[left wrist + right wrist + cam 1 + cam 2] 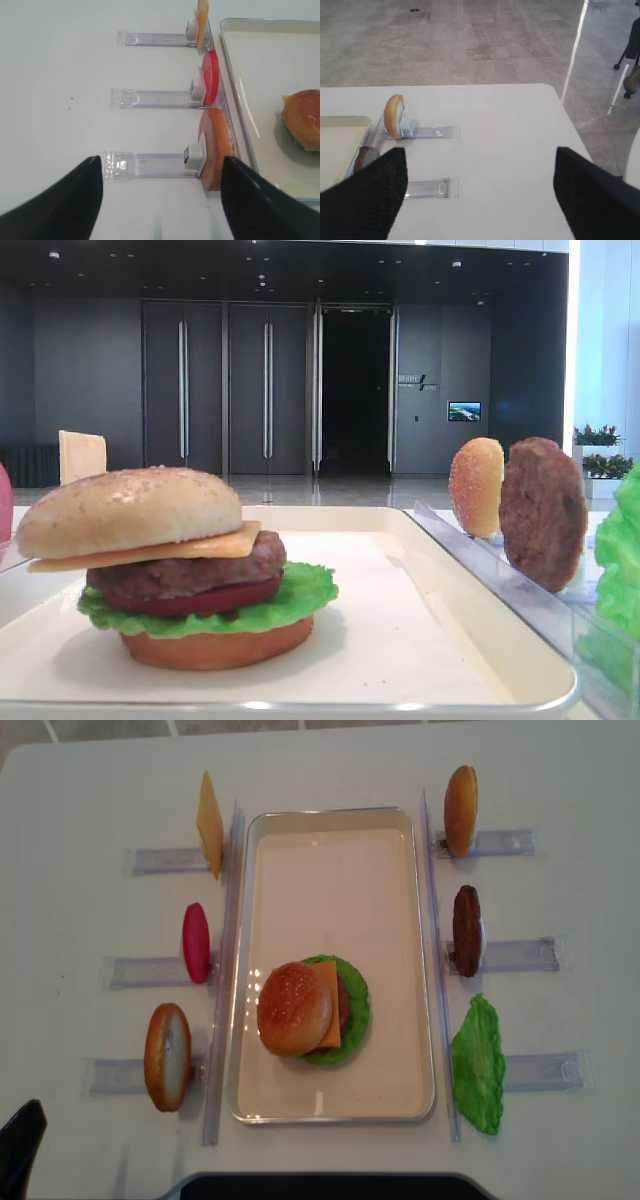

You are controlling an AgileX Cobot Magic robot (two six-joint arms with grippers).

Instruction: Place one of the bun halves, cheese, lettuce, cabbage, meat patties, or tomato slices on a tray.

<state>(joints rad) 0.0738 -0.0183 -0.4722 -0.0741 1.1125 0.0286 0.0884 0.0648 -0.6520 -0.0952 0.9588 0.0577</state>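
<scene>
A finished burger stands on the cream tray [250, 870] at the middle of the white worktop [90, 790], toward the tray's near end. Its sesame bun top [294, 1008] caps a cheese slice [329, 1032], a meat patty [190, 575], a tomato slice [200, 602] and a lettuce leaf [357, 1020], all resting on a flat bottom bun [215, 648].

Clear plastic racks flank the tray. On the left side, a spare cheese slice [209, 824] stands on edge at the far rack, a red tomato disc [196, 942] at the middle one, and an orange-brown bun half [167, 1056] at the nearest. On the right, a second bun half [460, 810] stands upright at the far rack, a dark patty [466, 930] at the middle, and a loose lettuce leaf [478, 1065] lies at the nearest.

The left end effector [160, 200] hovers over the worktop just beside the nearest left rack [150, 165], its dark fingers [60, 200] apart with nothing held between them. The right end effector [480, 195] hangs above bare worktop to the right of the tray, its fingers [592, 195] spread wide and empty, the far bun half visible ahead of it.
</scene>
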